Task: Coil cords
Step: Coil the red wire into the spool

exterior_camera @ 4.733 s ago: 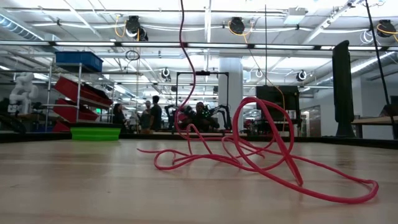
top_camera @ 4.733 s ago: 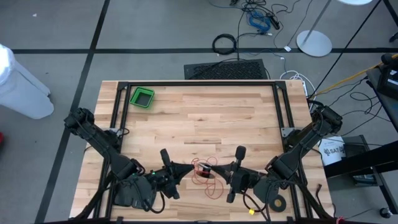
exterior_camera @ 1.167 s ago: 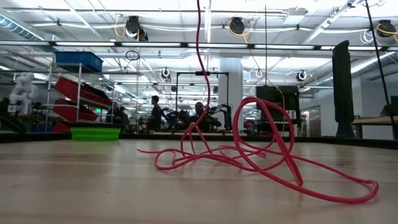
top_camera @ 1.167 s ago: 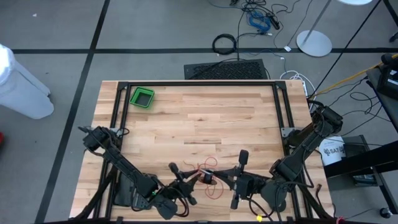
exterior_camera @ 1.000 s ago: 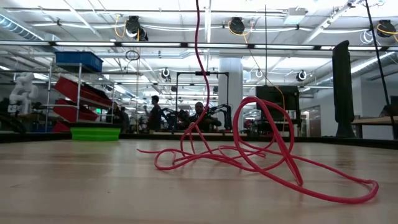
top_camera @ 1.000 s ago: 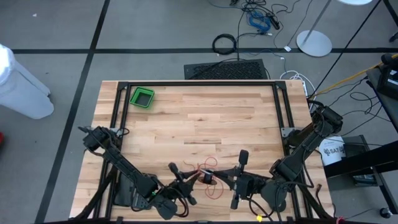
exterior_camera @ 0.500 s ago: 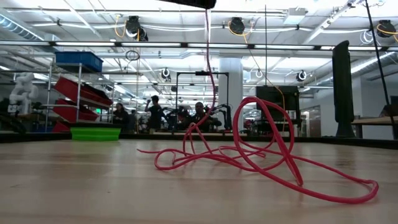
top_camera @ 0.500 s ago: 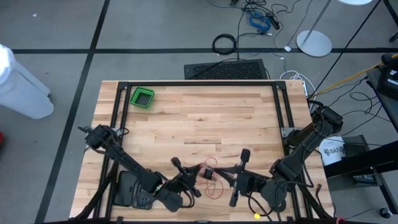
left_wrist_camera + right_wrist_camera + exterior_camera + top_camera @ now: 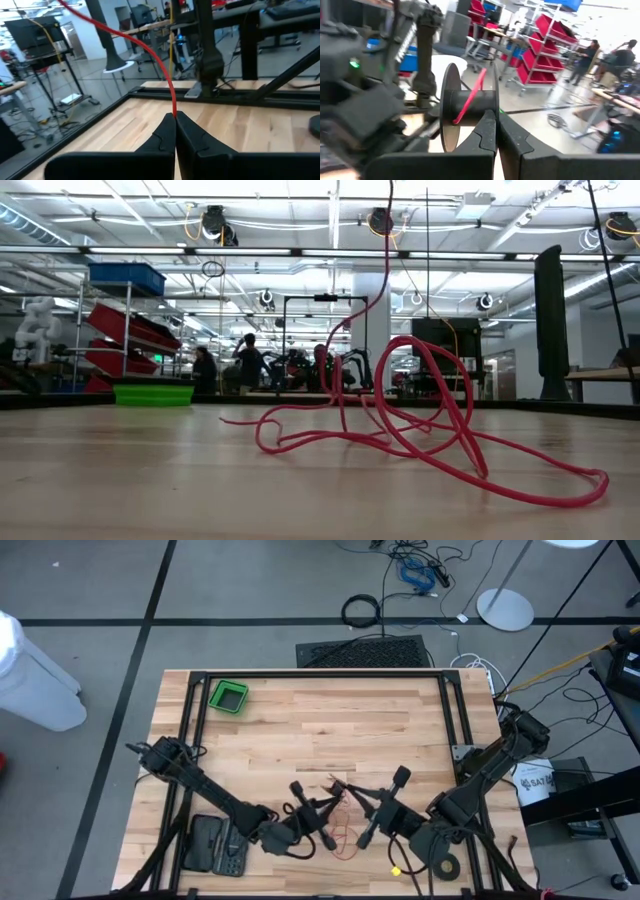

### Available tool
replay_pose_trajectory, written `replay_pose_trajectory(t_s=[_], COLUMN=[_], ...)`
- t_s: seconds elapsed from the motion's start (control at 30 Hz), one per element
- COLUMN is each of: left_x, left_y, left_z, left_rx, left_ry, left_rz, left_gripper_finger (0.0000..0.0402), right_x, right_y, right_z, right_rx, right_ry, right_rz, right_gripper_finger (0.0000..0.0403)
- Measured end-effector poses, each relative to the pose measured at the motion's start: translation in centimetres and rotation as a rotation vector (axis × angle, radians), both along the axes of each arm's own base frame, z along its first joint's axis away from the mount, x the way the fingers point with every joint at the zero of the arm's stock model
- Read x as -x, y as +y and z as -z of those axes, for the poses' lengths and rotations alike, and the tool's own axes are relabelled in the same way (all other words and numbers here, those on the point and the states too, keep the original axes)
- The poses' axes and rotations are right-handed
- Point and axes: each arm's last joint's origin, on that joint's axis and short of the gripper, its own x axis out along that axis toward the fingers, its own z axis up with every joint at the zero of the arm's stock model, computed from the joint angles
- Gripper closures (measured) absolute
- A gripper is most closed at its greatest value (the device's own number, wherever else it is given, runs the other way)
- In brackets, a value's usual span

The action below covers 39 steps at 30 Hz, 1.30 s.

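Red cord (image 9: 150, 47) runs straight out from between the pressed-together fingers of the left gripper (image 9: 175, 117), which pinches a single strand and holds it up off the bench (image 9: 320, 730). In the high view this left gripper (image 9: 322, 808) sits near the front middle of the bench, facing the right gripper (image 9: 352, 792) just beside it. The right gripper (image 9: 495, 117) is also closed; a small black spool (image 9: 465, 112) with a turn of red cord across its hub stands directly ahead of its fingers and appears to be clamped there, though the contact itself is hidden.

Below and between the two, the rest of the cord (image 9: 400, 420) lies on the wood as a loose tangle of open loops, with one strand rising out of the top of the low view toward the arms. From above, the same tangle (image 9: 342, 830) is a thin scribble near the front edge.

Judging by how it stands up in springy arcs, the cord is light, thin and limp, yet holds some curl, so it should slip or spring off the spool if tension drops. A pinch on one strand close to the spool looks the best hold, fed under steady pull. The green bin (image 9: 229, 697) sits well apart at the far left corner.
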Motion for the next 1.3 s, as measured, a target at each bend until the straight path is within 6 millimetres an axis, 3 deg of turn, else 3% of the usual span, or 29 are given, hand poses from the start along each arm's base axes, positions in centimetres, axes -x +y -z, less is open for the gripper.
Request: replay_pose_trajectory(t_s=[0.27, 0.7, 1.0, 1.3], left_x=[-0.3, 1.5, 3.7, 4.4], left_y=[-0.9, -5.6, -7.9, -8.3], left_z=[-2.4, -6.8, -10.3, -12.6], left_rx=[-0.06, -0.215, -0.362, -0.412], left_ry=[-0.016, -0.015, 0.11, 0.179], left_rz=[0.03, 0.157, -0.008, -0.081], left_gripper_finger=[0.04, 0.0401, 0.0401, 0.0401], right_x=[-0.1, -0.6, -0.5, -0.7], right_y=[-0.3, -1.4, -1.3, -1.0], right_z=[0.1, 0.8, 1.0, 1.2], right_rx=[0.019, 0.034, 0.067, 0.065], right_ry=[0.014, 0.05, 0.089, 0.143], right_rz=[0.024, 0.061, 0.045, -0.093], right_gripper_finger=[0.0403, 0.0403, 0.0403, 0.0403])
